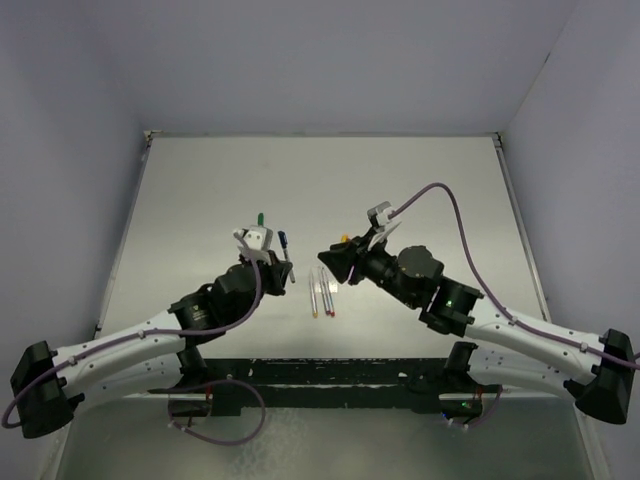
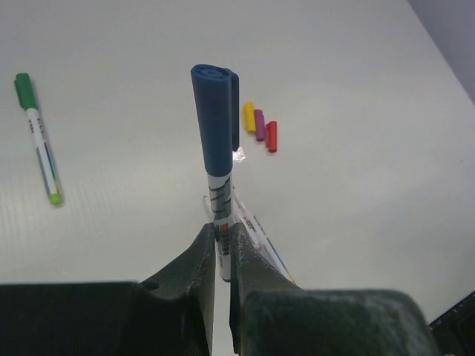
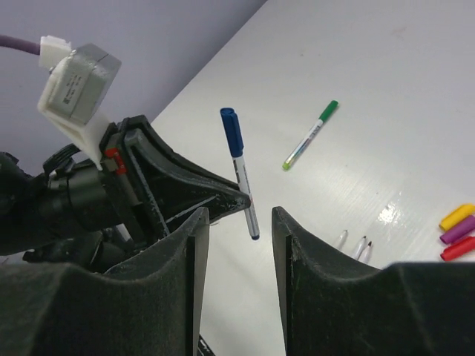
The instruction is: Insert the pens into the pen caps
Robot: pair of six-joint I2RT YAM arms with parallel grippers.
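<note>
1. Clamping the whitish-grey marker pen with the blue plastic cap [image 2: 220, 200]: the left hand [image 2: 221, 239] has its black fingers narrowed onto the lower barrel. The pen runs up the middle of the left wrist frame, cap end topmost, held off the pale tabletop [image 2: 356, 59].
2. Right hand [image 3: 237, 248]: fingers partly open, nothing gripped. In the right wrist frame the bare end of the blue-capped pen falls between the two fingertips and touches neither. Depth there I cannot tell.
3. Whitish-grey marker pen with the green plastic cap [image 2: 38, 141]: flat on the tabletop at the left of the left wrist frame, cap end toward the top, well apart from the held pen.
4. Three loose stubby plastic caps: yellow cap [image 2: 249, 117], purple cap [image 2: 260, 124], red cap [image 2: 272, 136]. They lie side by side in a tight row, upper centre of the left wrist frame, just right of the blue cap. They also show at the right edge of the right wrist frame.
5. Three uncapped thin whitish pens [image 1: 322, 292]: side by side on the tabletop, centre of the top frame, between the two hands. Their tips show at the lower right of the right wrist frame. The end colours are too small to call.
</note>
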